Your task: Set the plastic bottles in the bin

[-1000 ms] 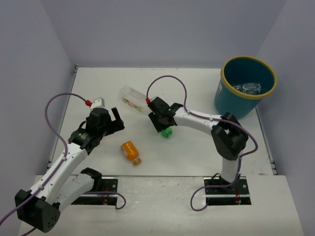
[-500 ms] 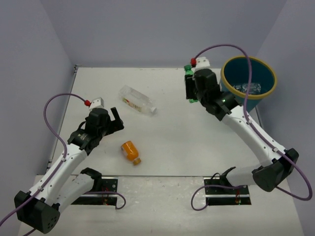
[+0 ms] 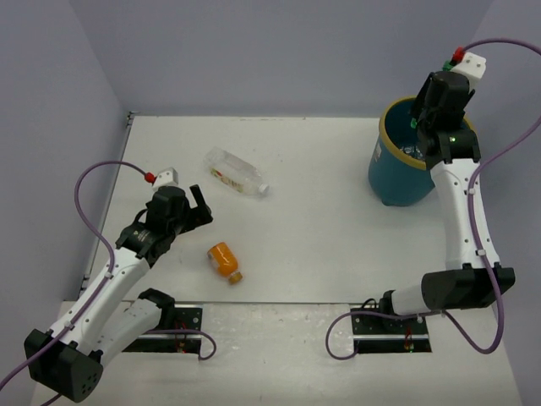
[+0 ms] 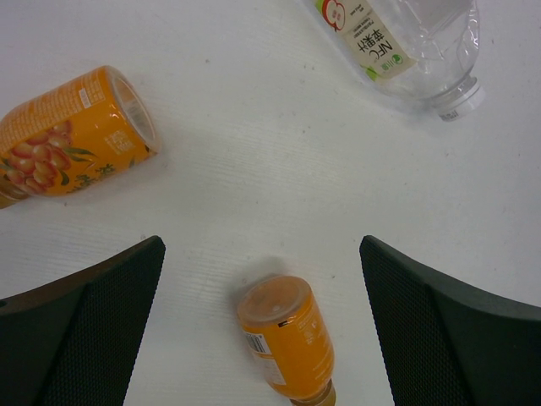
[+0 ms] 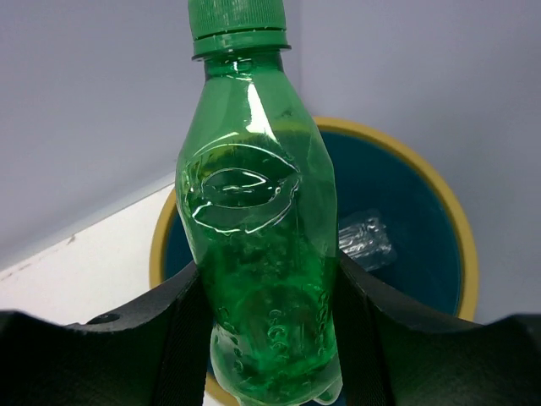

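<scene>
My right gripper point(image 3: 420, 127) hangs over the teal bin with the yellow rim point(image 3: 390, 182). In the right wrist view it point(image 5: 269, 288) is shut on a green bottle point(image 5: 258, 220), cap up, above the bin's rim point(image 5: 452, 220). A clear bottle point(image 5: 365, 238) lies inside the bin. My left gripper point(image 3: 201, 205) is open and empty above the table. In the left wrist view it point(image 4: 260, 254) is above an orange bottle point(image 4: 287, 338), which also shows in the top view point(image 3: 224, 260). A second orange bottle point(image 4: 68, 135) lies to its left. A clear bottle with a pale label point(image 3: 237, 172) lies farther off point(image 4: 406, 42).
The bin stands at the table's far right, close to the right wall. The grey back wall point(image 3: 279, 51) and left wall enclose the white table point(image 3: 321, 228). Cables loop beside both arm bases.
</scene>
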